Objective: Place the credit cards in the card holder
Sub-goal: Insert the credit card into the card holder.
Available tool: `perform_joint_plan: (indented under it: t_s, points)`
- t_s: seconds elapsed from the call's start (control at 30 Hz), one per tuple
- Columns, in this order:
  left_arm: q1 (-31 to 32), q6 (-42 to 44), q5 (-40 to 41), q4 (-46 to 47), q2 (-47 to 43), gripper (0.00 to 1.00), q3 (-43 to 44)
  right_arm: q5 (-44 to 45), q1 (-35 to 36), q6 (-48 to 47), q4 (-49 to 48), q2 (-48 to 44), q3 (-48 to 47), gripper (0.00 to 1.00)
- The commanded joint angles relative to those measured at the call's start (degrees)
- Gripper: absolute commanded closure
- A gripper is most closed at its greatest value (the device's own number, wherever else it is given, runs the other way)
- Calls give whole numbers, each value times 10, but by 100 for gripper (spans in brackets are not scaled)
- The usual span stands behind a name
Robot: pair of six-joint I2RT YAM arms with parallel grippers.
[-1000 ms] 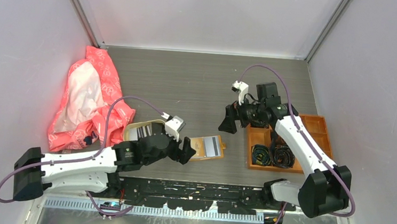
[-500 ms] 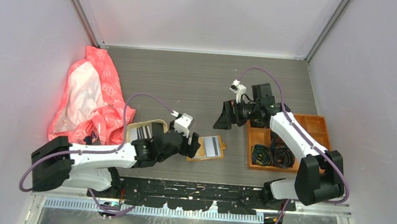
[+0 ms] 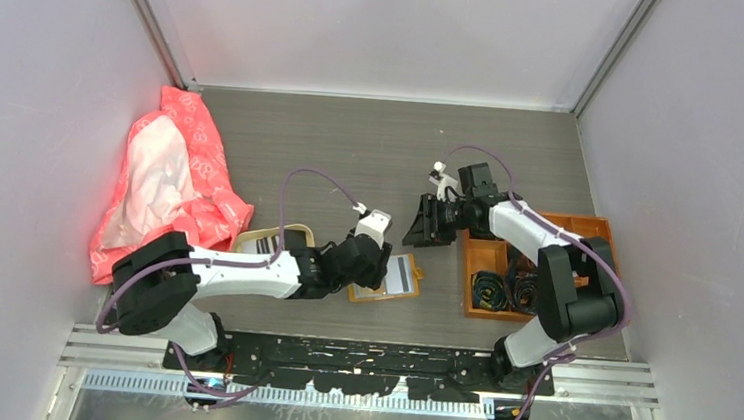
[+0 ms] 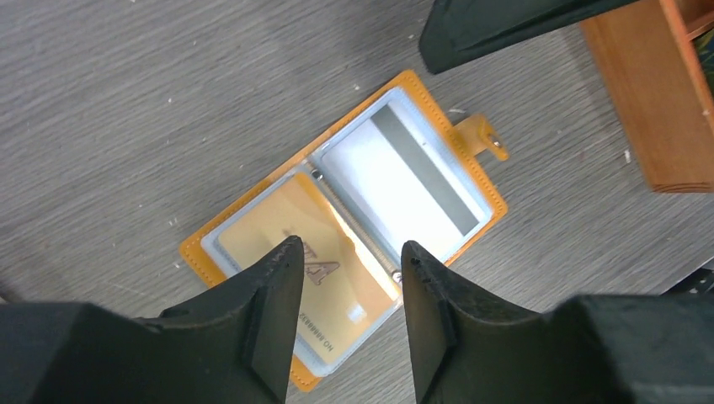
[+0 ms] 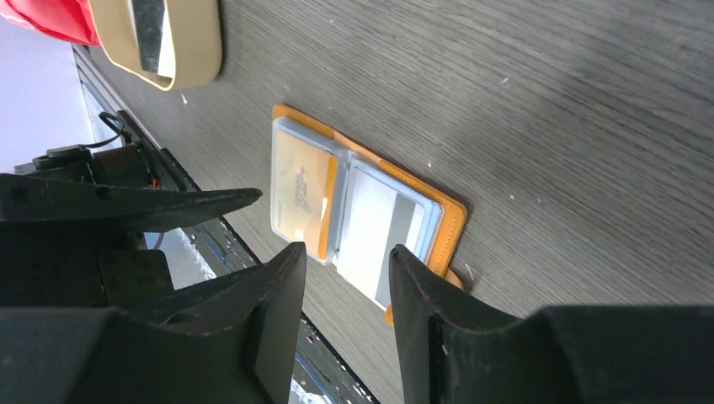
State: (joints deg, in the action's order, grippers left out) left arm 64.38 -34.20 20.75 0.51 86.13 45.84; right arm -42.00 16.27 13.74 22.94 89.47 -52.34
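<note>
Card holder: the mustard card holder (image 4: 253, 220) lies open and flat on the table (image 3: 352, 158) between the two grippers, its snap tab on the side toward the orange compartment box (image 3: 490, 251).
Cards already in: a white card with a grey stripe (image 4: 396, 172) sits in one clear pocket and a gold card (image 4: 278, 215) in the other.
Cards left: dark striped cards (image 5: 151, 21) lie in the beige tray (image 5: 198, 50), near the holder on the left arm's side.
Left gripper: the left gripper (image 4: 349, 252) hovers over the gold-card half with its fingers spread and nothing between them.
Right gripper: the right gripper (image 5: 343, 252) is likewise spread and empty, poised just behind the holder's snap-tab end.
Handling: the cards look thin, stiff, light and slick. Lying flat, they give little to pinch, so a short edge is probably the best hold. The holder looks soft and light and would likely slide, so it should be pinned at its leather border while a card goes in.
</note>
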Motion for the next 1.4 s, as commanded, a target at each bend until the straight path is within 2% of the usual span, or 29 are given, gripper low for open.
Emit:
perform_joint_plan:
  t_s: [0.0,0.3,0.8,1.0,1.37]
  points:
    - [-6,-19,-4,-13,-14,54,-18,5,-2,4,19,19,-21,54]
    - [-6,-45,-28,-48,-23,60,-45,-4,26,-36,88,90,-56,58]
    - [-8,-65,-57,-95,-33,54,-56,35,48,-65,127,133,-80,57]
    - [-11,-80,-90,-74,-21,52,-61,35,54,-71,134,142,-84,55]
    - [-25,-83,-115,-47,-4,54,-66,-18,57,-69,139,149,-90,57]
